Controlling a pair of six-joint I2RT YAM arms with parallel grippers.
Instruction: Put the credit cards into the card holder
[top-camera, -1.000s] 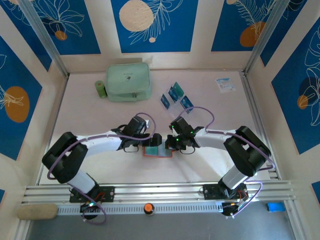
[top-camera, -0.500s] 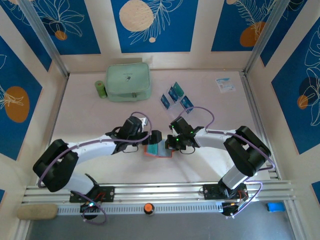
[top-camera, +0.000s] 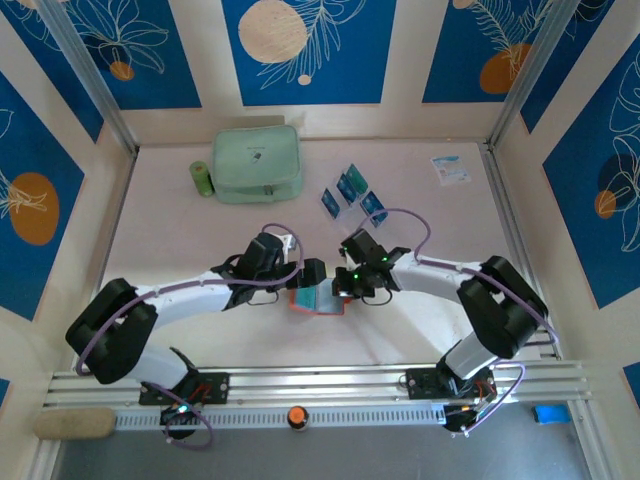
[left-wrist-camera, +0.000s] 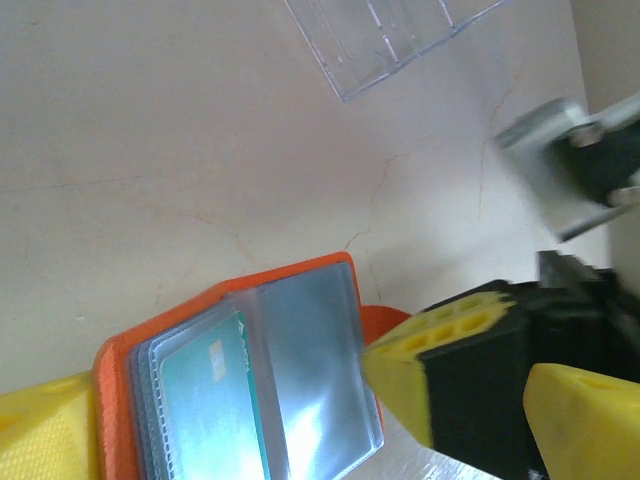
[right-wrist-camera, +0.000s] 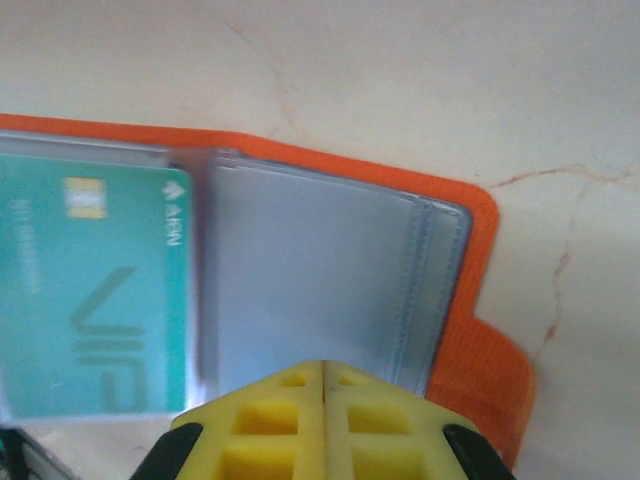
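The orange card holder (top-camera: 318, 301) lies open on the table between both arms, its clear sleeves up. One teal credit card (left-wrist-camera: 205, 400) sits in its left sleeve, also seen as the card (right-wrist-camera: 95, 300) in the right wrist view. My left gripper (left-wrist-camera: 315, 430) is open, its yellow fingers standing either side of the holder (left-wrist-camera: 230, 290). My right gripper (right-wrist-camera: 322, 415) is shut, with nothing between its fingers, tips down at the empty clear sleeve (right-wrist-camera: 300, 280) by the holder's right edge (right-wrist-camera: 470, 300). More credit cards (top-camera: 347, 188) stand on the clear rack.
The clear acrylic rack (top-camera: 352, 200) stands just behind the grippers, its corner (left-wrist-camera: 390, 40) in the left wrist view. A mint-green pouch (top-camera: 257, 163) and green roll (top-camera: 203, 178) sit back left, a leaflet (top-camera: 451, 168) back right. Metal rails (top-camera: 320, 380) line the near edge.
My left arm's elbow has swung down and to the left while its gripper stayed open over the holder. The right gripper has barely moved, still shut.
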